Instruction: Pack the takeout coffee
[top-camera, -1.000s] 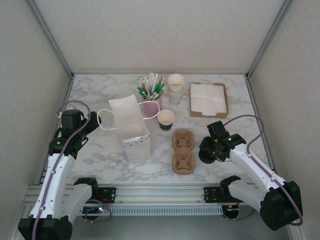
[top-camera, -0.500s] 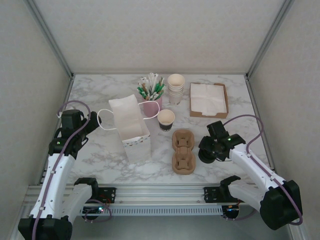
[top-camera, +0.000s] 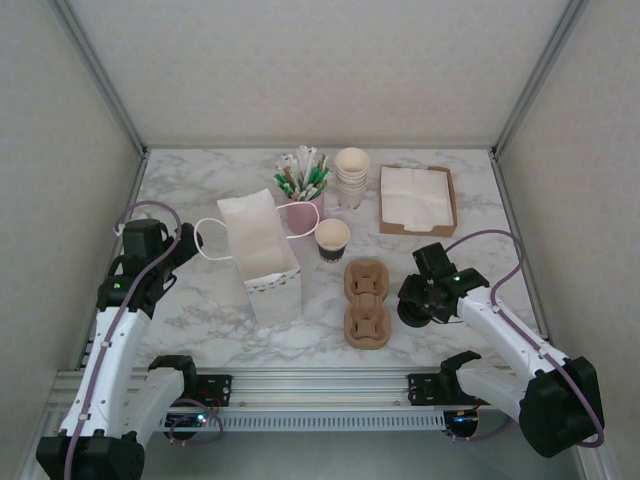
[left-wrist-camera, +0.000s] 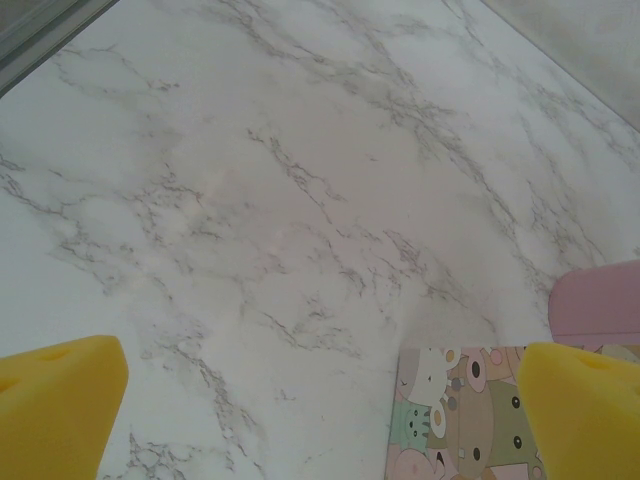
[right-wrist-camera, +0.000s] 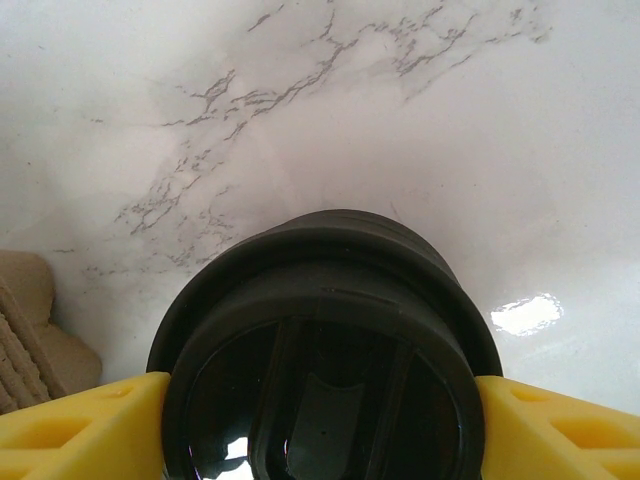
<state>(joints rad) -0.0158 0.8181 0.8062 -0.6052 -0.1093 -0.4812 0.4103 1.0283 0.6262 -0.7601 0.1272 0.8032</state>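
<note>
- Takeout coffee (top-camera: 333, 238) stands uncapped, as far as I can tell, well apart from both sets of fingers, beyond the carrier (top-camera: 366, 300) from the right ones; nothing holds it
- right gripper (right-wrist-camera: 320, 425) has its pads against both sides of a black lid (right-wrist-camera: 320, 330), a pinch by the look of it; the lid appears low over the marble, and the carrier's edge shows just left of the left pad
- left gripper (left-wrist-camera: 320, 405) is spread wide with nothing between its fingers; bare table (left-wrist-camera: 300, 180) lies ahead, the printed bag (left-wrist-camera: 450, 420) by its right finger
- progress, as I judge it: early; lid in hand but not on the cup; capping, seating in the carrier and bagging remain
</note>
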